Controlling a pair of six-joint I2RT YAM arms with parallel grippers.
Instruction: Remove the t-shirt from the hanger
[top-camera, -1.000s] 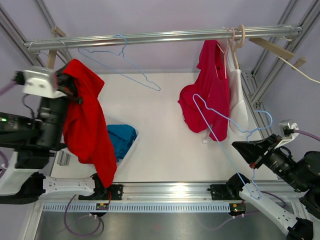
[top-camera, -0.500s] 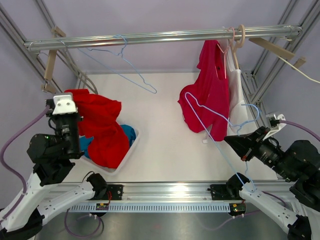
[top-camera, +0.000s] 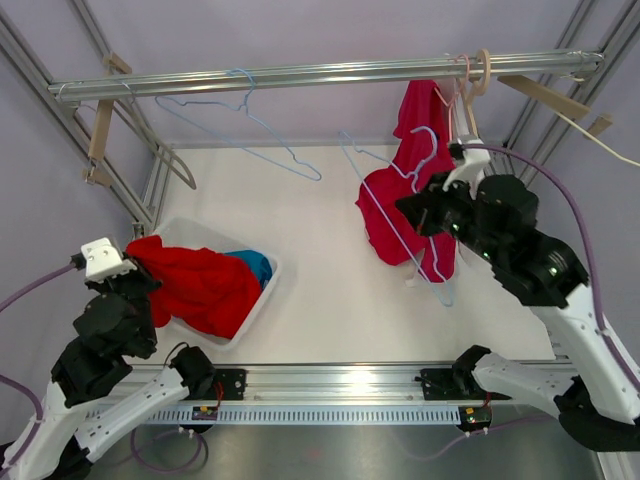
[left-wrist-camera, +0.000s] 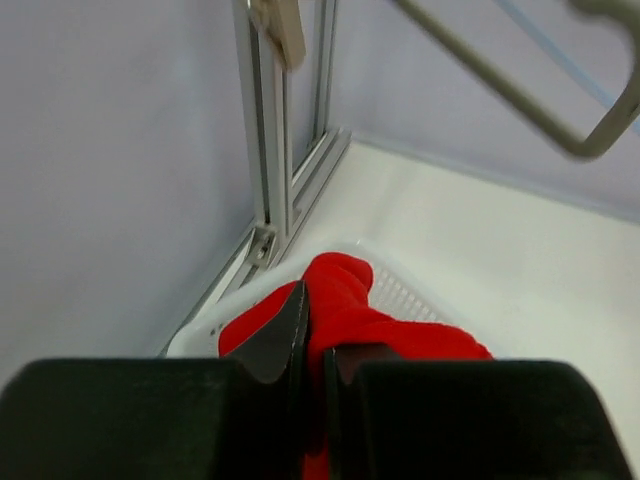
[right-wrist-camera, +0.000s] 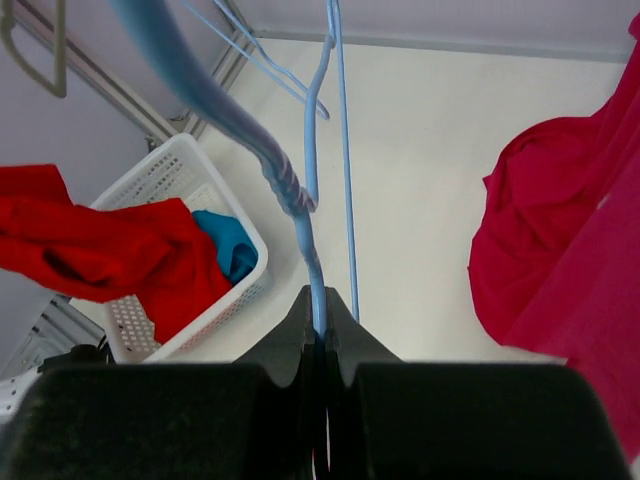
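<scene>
At the near left corner, the left jaws are pinched almost shut on a fold of the red t-shirt (top-camera: 200, 288). The shirt slumps from them rightward into the white basket (top-camera: 258, 308), over something blue (top-camera: 255, 265). No hanger is in it, and only the left arm is near. Farther right, well apart, the right jaws clamp the bare blue hanger (right-wrist-camera: 295, 200), held up below the rail (top-camera: 320, 72). How much cloth rests on the basket floor is hidden; the wrist's own body blocks that view.

t-shirt (top-camera: 200, 290) in basket (top-camera: 263, 297), front left
</scene>
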